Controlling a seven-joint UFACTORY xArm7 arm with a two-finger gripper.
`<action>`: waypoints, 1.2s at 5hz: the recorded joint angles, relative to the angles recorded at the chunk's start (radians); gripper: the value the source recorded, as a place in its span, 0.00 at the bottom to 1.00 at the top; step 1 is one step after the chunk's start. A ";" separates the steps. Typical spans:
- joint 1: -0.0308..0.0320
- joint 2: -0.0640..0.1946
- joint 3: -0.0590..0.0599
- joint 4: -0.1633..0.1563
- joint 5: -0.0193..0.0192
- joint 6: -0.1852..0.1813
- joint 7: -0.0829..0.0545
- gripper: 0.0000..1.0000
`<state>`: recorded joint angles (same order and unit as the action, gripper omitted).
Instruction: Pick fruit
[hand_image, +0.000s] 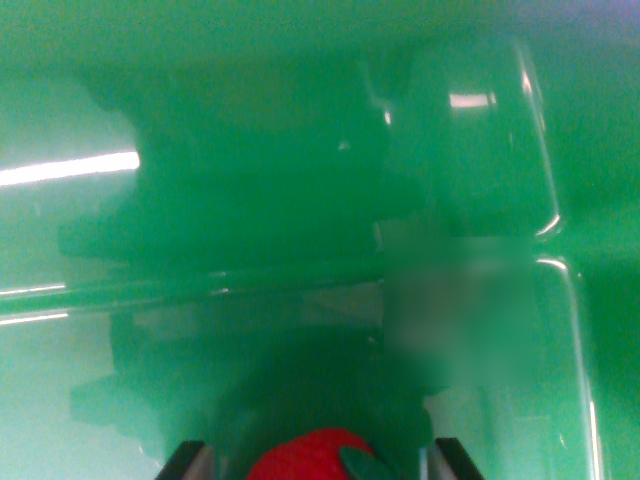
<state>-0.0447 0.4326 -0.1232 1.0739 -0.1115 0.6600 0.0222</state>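
- Closest to me, at the bottom edge of the wrist view, my pincer (318, 462) had its 2 fingers showing only as dark tips with pale inner faces, one on each side of the fruit.
- The red fruit (305, 458) sat right between those tips, its rounded top poking into view, with a small green leaf (362, 462) on the side toward the wrist view's right.
- The fingers stood just beside the fruit on both sides, so I was pinching it, though the contact points themselves were cut off by the picture's edge.
- Beyond the fruit lay the glossy green floor of a bin, and a large dark shadow (250, 200) with a jagged outline spread over its middle.
- A thin bright line (200, 290) ran across the surface from the wrist view's left toward the centre.
- A blurred, smeared patch (460, 310) sat to the wrist view's right of centre; I could not tell what it was.
- Farther off, toward the upper right, a clear rounded shape (480, 130) with glinting edges showed against the green.
- A white streak of reflected light (70, 168) lay at the far left.
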 joint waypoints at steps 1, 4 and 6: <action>0.0001 -0.003 0.000 0.004 0.0000 0.007 -0.001 1.00; 0.0004 -0.009 0.000 0.013 0.0001 0.022 -0.002 1.00; 0.0008 -0.018 0.000 0.025 0.0003 0.042 -0.004 1.00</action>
<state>-0.0439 0.4149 -0.1232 1.0989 -0.1112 0.7025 0.0184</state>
